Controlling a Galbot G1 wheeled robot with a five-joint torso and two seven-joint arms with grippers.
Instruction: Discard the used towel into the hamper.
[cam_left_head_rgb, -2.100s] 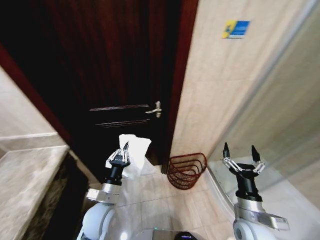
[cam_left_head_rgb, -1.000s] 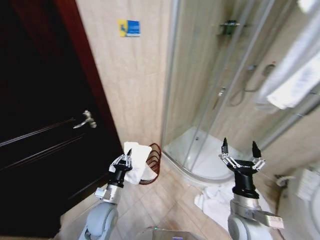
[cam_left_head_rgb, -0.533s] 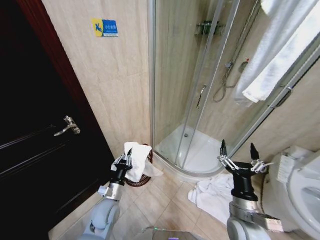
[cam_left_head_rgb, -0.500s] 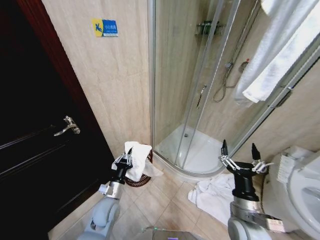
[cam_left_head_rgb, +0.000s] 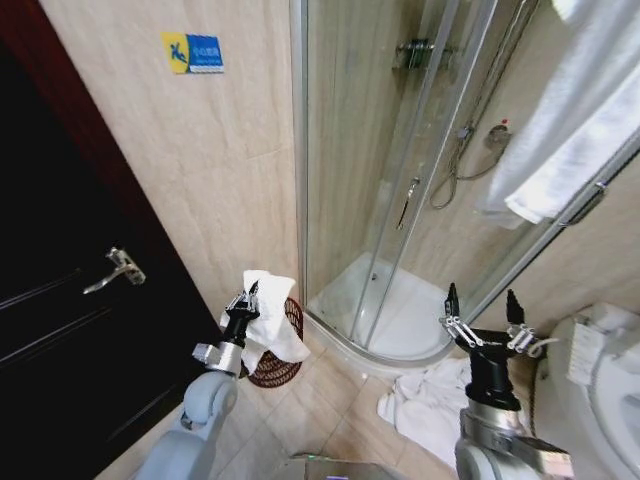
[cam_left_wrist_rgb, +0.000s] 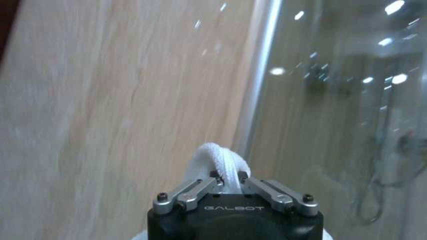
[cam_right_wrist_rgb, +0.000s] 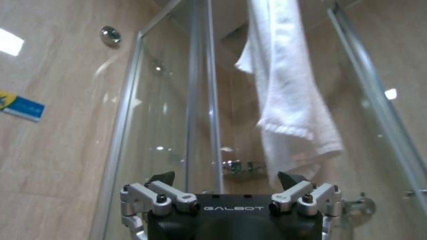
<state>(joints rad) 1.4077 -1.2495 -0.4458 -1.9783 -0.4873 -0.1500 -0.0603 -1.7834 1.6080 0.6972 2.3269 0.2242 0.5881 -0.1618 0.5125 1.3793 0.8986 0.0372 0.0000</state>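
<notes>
Room: beige tiled bathroom, dark door (cam_left_head_rgb: 60, 300) on the robot's left, glass shower (cam_left_head_rgb: 400, 190) ahead, tiled floor (cam_left_head_rgb: 320, 420) below.
Towel (cam_left_head_rgb: 266, 318): white, bunched, held up off the floor; its long axis runs roughly up and down, one end poking above the fingertips and the rest hanging below and to the right of them.
Left gripper (cam_left_head_rgb: 243, 305): raised in front of the wall beside the shower's edge, fingers drawn together and clamped on the towel; in the left wrist view a rounded fold of towel (cam_left_wrist_rgb: 218, 162) stands up between the two pads.
Hamper (cam_left_head_rgb: 279, 352): dark reddish-brown wire basket on the floor, in the corner between the wall and the shower's curved base; it sits just behind and below the hanging towel, which covers part of its rim. What lies inside cannot be told.
Towel against hamper: the lower end hangs in front of the rim; whether it touches the wire cannot be told.
Right gripper (cam_left_head_rgb: 490, 325): held upright low on the right, well apart from the hamper, fingers spread wide with nothing between them.
Floor towel (cam_left_head_rgb: 430, 405): second white towel crumpled on the tiles beside the shower base.
Hanging towel (cam_left_head_rgb: 575, 120): white, draped on a rail high on the right.
Sign (cam_left_head_rgb: 193, 52): small blue and yellow plate on the wall above the door handle (cam_left_head_rgb: 112, 270).
</notes>
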